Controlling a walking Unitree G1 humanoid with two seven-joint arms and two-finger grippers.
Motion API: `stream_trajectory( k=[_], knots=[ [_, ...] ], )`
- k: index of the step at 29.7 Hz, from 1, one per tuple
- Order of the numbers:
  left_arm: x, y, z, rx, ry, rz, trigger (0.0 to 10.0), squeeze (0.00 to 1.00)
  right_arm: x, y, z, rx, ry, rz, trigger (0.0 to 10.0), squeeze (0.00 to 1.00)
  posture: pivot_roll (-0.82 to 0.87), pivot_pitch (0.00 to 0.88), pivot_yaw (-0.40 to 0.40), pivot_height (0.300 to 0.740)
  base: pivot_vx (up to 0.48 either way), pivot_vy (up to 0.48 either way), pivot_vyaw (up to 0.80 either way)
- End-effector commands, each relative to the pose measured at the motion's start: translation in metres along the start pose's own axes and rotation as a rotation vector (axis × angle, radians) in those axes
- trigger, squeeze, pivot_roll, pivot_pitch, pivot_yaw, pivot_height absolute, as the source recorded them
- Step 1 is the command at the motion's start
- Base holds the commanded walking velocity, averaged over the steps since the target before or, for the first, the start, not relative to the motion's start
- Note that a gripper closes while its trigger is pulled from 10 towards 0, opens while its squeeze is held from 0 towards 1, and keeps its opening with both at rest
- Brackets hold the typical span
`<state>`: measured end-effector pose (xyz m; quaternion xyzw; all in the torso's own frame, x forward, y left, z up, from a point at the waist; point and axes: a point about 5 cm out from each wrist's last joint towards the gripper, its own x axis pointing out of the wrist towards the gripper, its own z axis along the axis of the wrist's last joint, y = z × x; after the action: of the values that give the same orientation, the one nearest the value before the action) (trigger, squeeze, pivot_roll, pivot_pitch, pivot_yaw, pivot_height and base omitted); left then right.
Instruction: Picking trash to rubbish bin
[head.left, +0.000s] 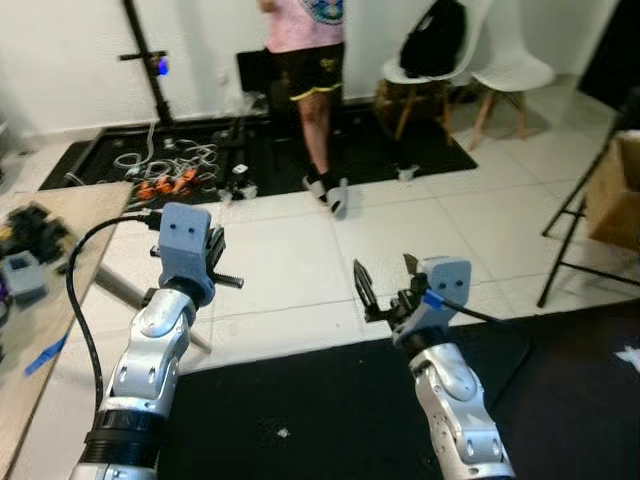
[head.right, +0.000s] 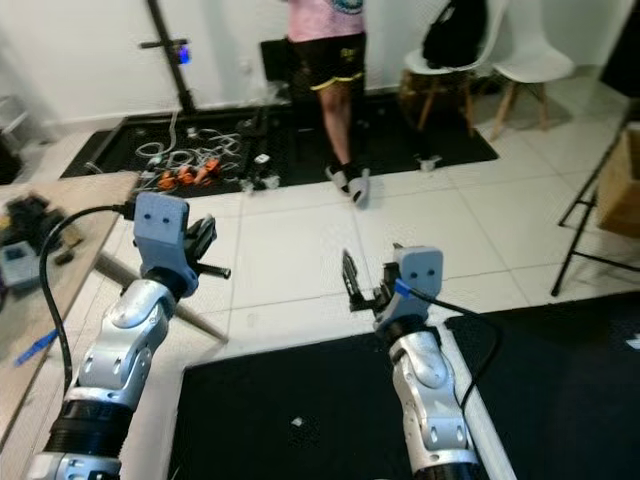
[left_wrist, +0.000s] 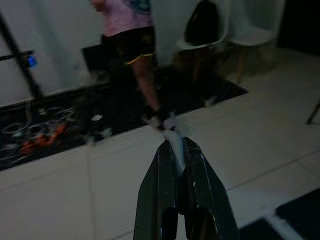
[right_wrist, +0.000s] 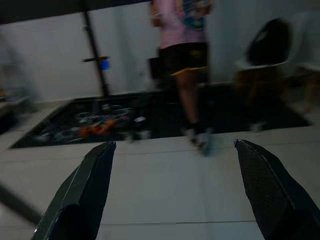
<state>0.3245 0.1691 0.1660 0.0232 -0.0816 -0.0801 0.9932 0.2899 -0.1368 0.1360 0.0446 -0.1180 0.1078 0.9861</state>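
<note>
- The left gripper (left_wrist: 175, 150) is raised in front of the robot, its two black fingers pressed together at the tips with a thin whitish piece between them; in the head views its grey wrist housing hides the fingers.
- The right gripper (head.left: 385, 285) is raised beside it at about the same height, fingers spread wide apart and holding nothing, pointing out over the white tiled floor (head.left: 290, 260).
- Both silver arms rise from the bottom edge of the head views, above a black floor mat (head.left: 330, 410) whose far edge runs just under the grippers.
- A small white scrap (head.left: 283, 433) lies on that mat between the two arms, near its front edge; a larger white scrap (head.left: 628, 357) lies at the mat's right edge. Whether either is the trash cannot be told, and I cannot make out a rubbish bin.
- At the left edge stands a wooden table (head.left: 60, 300) with dark devices and a blue strip on it.
- Farther out, a person (head.left: 310, 60) in a pink top and dark shorts stands at the near edge of a second black mat (head.left: 400, 150).
- Cables (head.left: 170, 165) and orange parts lie on that mat's left part, by a black stand (head.left: 145, 60).
- Two white chairs (head.left: 470, 70) stand at its right corner, one carrying a black bag (head.left: 435, 40).
- A cardboard box (head.left: 615, 190) sits at the right edge, behind black stand legs.
</note>
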Motion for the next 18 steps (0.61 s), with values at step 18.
stream_trajectory(
  k=[18],
  knots=[
    [-0.015, 0.005, -0.020, -0.016, 0.040, 0.026, 10.0, 0.00, -0.007, -0.003, -0.018, -0.006, 0.073, 0.017, 10.0, 0.00, 0.00, 0.083, 0.075, 0.740, 0.000, 0.000, -0.58]
  ],
)
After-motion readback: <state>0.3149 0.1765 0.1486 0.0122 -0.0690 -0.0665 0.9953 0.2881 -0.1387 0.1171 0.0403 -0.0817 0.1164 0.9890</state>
